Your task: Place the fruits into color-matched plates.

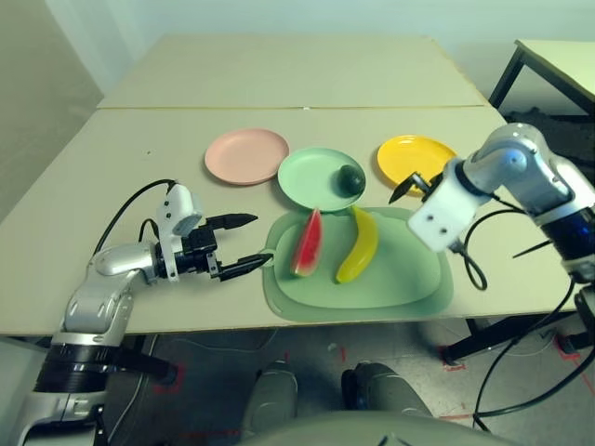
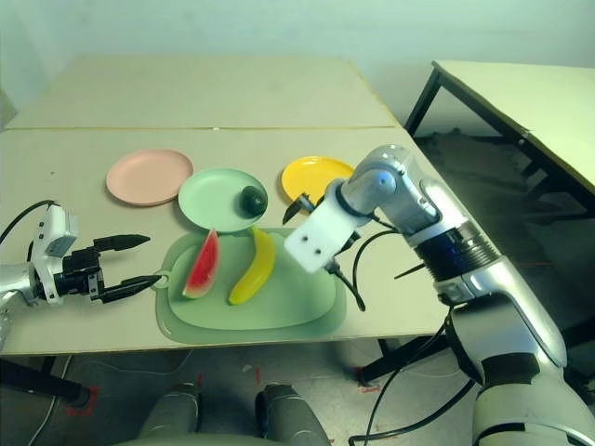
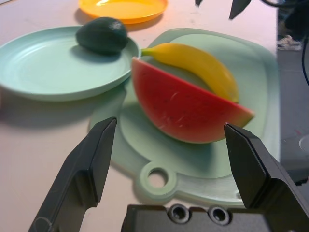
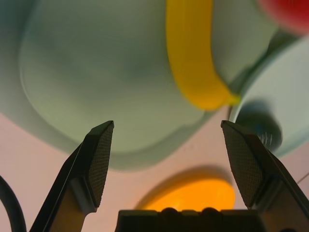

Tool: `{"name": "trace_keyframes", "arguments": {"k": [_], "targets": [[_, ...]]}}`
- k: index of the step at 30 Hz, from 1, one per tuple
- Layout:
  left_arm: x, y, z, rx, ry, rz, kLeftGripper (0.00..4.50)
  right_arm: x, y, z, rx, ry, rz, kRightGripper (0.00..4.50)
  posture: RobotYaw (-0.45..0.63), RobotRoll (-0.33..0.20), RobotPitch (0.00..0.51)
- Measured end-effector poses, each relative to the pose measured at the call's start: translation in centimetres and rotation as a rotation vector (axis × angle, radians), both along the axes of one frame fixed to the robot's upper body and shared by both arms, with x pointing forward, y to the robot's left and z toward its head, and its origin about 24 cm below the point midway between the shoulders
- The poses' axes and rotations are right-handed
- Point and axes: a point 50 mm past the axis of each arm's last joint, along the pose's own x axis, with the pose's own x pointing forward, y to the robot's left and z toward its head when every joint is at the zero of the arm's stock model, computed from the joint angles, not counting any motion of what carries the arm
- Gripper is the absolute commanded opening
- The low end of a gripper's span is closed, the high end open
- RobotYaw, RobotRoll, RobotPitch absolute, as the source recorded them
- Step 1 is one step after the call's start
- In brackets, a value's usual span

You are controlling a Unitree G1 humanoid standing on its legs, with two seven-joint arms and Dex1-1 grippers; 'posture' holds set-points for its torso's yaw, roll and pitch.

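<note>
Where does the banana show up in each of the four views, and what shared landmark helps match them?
Left eye view: banana right of centre, on the cutting mat.
Right eye view: left of centre, same mat.
Left wrist view: upper middle, behind the watermelon wedge.
Right wrist view: upper middle, beyond the open fingers.
Shared landmark: the avocado on the mint green plate, near the banana's tip.

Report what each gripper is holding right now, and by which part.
Nothing is held. The left gripper is open beside the cutting mat, facing the watermelon wedge. The right gripper is open above the table.
</note>
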Motion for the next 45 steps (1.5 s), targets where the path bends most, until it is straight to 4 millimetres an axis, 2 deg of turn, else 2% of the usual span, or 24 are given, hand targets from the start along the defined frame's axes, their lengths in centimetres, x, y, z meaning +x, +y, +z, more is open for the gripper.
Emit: {"name": "trace_keyframes", "arguments": {"k": [4,10,22,26,29,35,45], "targets": [[-0.2,0.0,0.0,-0.01,0.023,-0.008,4.5,0.1,1.7,-0.3,0.028,-0.019,0.042,4.48,0.08,0.0,0.072],[-0.8,0.2,-0.2,-0.002,0.052,-0.012,4.5,0.6,2.9,-1.5,0.019,-0.012,0.07,4.48,0.09,0.0,0.074],[-1.2,0.6,0.8,-0.014,0.025,-0.02,4.5,0.8,3.2,-2.8,-0.015,0.019,0.081,4.48,0.13,0.0,0.085],[-1.2,0.6,0.9,-0.012,0.017,-0.017,4.5,0.4,3.3,-3.8,-0.025,0.057,0.082,4.48,0.12,0.0,0.086],[-1.2,0.6,0.9,-0.012,0.015,-0.012,4.5,0.1,3.4,-4.2,-0.033,0.077,0.08,3.86,0.12,0.0,0.088],[-1.1,0.6,1.0,-0.011,0.004,-0.001,4.5,-0.3,3.3,-4.6,-0.031,0.099,0.077,1.66,0.12,0.0,0.089],[-0.8,0.4,1.4,-0.017,-0.022,0.001,4.5,-0.2,3.2,-4.5,-0.03,0.103,0.048,1.62,0.11,0.0,0.088]]}}
